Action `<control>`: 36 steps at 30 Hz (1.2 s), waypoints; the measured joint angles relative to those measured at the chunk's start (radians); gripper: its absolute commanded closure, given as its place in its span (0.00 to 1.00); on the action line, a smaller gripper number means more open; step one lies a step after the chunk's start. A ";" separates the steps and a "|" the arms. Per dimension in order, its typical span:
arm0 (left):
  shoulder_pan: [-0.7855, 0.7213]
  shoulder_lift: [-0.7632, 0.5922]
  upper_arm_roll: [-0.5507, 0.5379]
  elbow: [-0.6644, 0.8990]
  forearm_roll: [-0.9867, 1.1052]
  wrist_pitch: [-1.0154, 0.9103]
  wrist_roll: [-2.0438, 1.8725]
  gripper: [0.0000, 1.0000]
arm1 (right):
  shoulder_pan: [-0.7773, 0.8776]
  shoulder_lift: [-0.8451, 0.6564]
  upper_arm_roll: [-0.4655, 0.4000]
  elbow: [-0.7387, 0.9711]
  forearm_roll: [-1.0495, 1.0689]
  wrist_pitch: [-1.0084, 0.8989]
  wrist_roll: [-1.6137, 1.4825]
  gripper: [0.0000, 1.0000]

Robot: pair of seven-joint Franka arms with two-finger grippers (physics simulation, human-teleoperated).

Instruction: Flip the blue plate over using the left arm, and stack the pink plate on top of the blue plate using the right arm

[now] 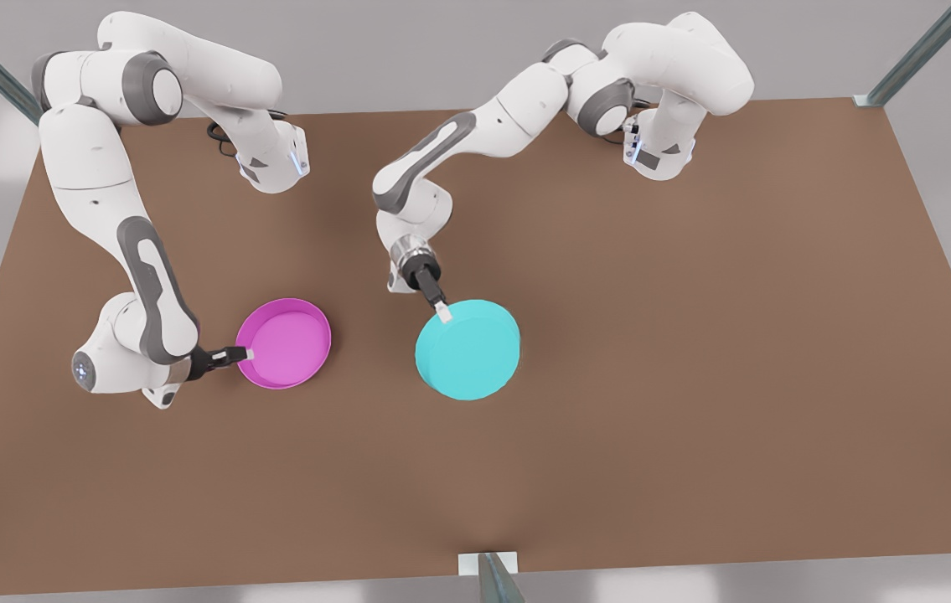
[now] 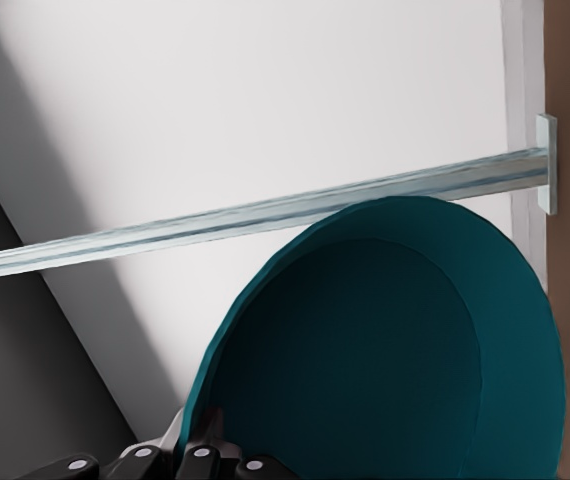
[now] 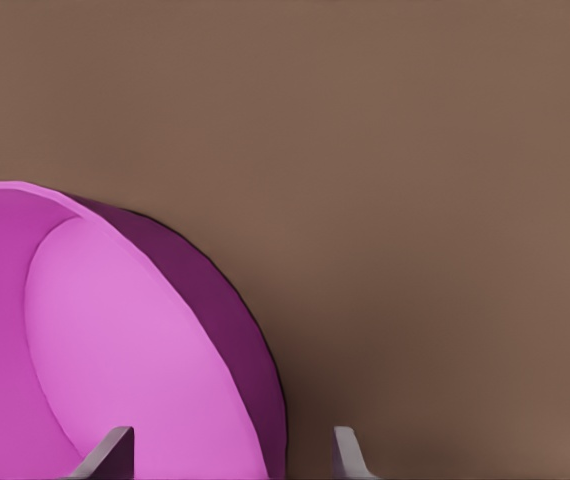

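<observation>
The blue plate faces base-up; the pink plate faces hollow-up.

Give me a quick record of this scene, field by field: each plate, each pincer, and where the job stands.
blue plate: flat base facing up, tilted, hollow side seen by the left wrist camera; front view's right of the pink plate
pink plate: open side up, apart from the blue plate
left pincer: shut on the blue plate's rim
right pincer: at the pink plate's rim, fingers open in the wrist view
table: brown
progress: blue plate turned over but not yet released; pink plate not yet stacked
</observation>
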 measured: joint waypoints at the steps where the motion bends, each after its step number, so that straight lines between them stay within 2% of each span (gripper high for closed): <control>1: -0.009 0.017 0.000 0.000 0.000 -0.005 -0.019 0.79 | 0.000 0.000 0.000 0.003 0.000 0.001 0.000 0.51; 9: -0.036 0.074 -0.038 0.000 -0.026 -0.020 -0.198 0.79 | 0.002 0.029 0.000 0.026 -0.008 0.002 -0.003 0.48; 20: -0.051 0.090 -0.093 -0.003 -0.076 -0.021 -0.352 0.79 | 0.006 0.044 0.000 0.029 -0.008 0.021 -0.003 0.51; 21: -0.063 0.090 -0.094 -0.002 -0.084 -0.021 -0.354 0.69 | 0.006 0.043 0.000 0.028 -0.008 0.021 -0.002 0.51; 22: -0.064 0.088 -0.102 0.000 -0.096 -0.018 -0.362 0.32 | 0.006 0.043 0.000 0.028 -0.008 0.021 -0.003 0.51; 23: -0.061 0.087 -0.104 0.001 -0.107 -0.010 -0.361 0.01 | 0.006 0.043 0.000 0.026 -0.008 0.021 -0.003 0.51; 27: -0.062 0.087 -0.131 0.002 -0.149 0.010 -0.488 0.00 | 0.006 0.049 0.000 0.027 -0.008 0.021 -0.003 0.51; 29: -0.063 0.079 -0.133 0.002 -0.163 0.091 -0.644 0.00 | 0.006 0.049 0.000 0.028 -0.008 0.021 -0.003 0.51; 32: -0.062 0.068 -0.162 0.014 -0.174 0.151 -0.866 0.00 | 0.006 0.049 0.000 0.029 -0.008 0.021 -0.003 0.58; 36: -0.063 0.033 -0.184 0.016 -0.180 0.156 -1.008 0.00 | 0.009 0.051 0.000 0.029 -0.006 0.022 -0.002 0.59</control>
